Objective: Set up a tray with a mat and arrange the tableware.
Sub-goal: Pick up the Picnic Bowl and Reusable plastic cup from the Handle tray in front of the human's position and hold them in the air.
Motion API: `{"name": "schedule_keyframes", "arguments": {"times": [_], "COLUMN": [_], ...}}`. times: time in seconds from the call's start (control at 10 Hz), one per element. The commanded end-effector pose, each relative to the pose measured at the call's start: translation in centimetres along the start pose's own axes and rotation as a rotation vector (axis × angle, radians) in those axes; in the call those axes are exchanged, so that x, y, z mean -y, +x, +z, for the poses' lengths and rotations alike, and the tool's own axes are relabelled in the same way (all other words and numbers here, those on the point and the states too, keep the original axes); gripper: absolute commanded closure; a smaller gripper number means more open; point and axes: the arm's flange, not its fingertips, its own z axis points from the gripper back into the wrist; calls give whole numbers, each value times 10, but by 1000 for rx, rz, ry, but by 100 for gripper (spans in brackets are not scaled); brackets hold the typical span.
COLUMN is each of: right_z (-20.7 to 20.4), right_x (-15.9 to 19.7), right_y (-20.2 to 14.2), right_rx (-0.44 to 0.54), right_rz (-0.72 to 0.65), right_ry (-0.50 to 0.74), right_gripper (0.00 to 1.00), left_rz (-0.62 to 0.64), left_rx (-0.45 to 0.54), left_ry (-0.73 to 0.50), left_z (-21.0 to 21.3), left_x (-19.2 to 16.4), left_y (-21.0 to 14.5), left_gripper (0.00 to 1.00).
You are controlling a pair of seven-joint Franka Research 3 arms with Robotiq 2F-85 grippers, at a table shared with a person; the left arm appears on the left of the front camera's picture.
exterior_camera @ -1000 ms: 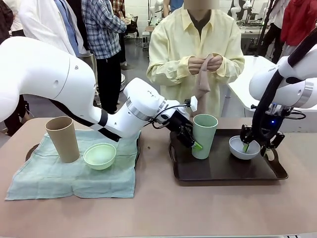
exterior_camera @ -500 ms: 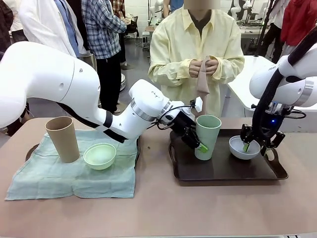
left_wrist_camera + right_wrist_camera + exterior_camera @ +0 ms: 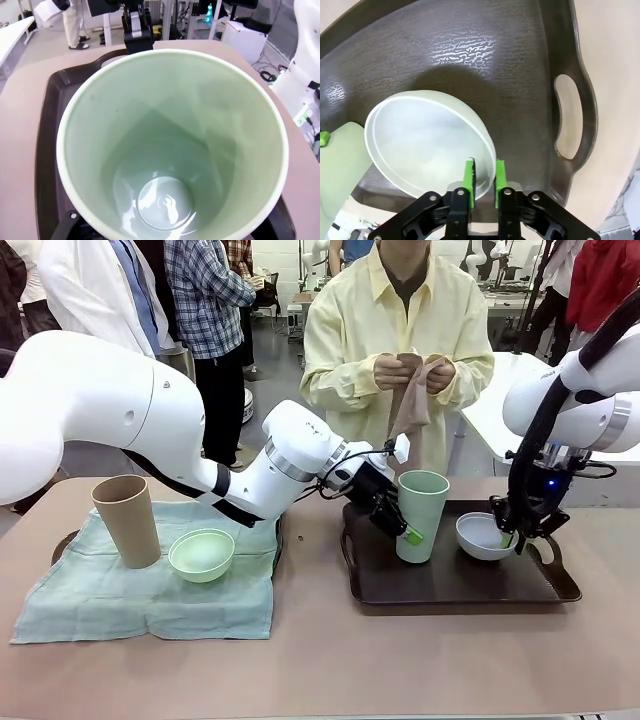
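Both pieces on the dark tray [image 3: 450, 585] are being picked up, likely so the person's cloth [image 3: 408, 415] can go under. The left hand [image 3: 408, 532] seems clamped on the mint green cup [image 3: 422, 505], which has shifted right since a second ago. The right hand [image 3: 484, 167] pinches the rim of the pale bowl [image 3: 420, 140], now tipped. Next: lift both clear, level.

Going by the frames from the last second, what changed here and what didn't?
The left gripper closed on the mint green cup and nudged it slightly toward the robot's right on the tray. The right gripper closed on the rim of the grey-white bowl, shifting it slightly toward the cup. The tan cup and mint green bowl stayed on the green cloth.
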Motion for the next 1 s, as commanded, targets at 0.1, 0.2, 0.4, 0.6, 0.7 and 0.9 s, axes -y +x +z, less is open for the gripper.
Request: {"name": "schedule_keyframes", "arguments": {"times": [0.1, 0.2, 0.4, 0.6, 0.7, 0.9], "right_z": [0, 0, 0, 25, 44, 91], "right_x": [2, 2, 2, 2, 4, 10], "right_y": [3, 3, 2, -17, -30, -61], "right_rx": [-14, -11, -20, -41, -42, -42], "right_rz": [12, 15, 18, 61, 88, 131], "right_ry": [16, 13, 8, 65, 83, 99], "right_gripper": [100, 100, 100, 100, 100, 100], "left_rz": [6, 11, 23, 7, -5, -23], "left_rx": [11, 11, 11, -18, -15, -3], "left_ry": [-10, -9, 7, 25, 38, 67], "left_z": [1, 2, 7, 25, 39, 78], "left_x": [0, 0, 2, 19, 31, 62], "left_y": [4, 4, 4, 13, 24, 57], "left_gripper": [100, 100, 72, 22, 22, 22]}}
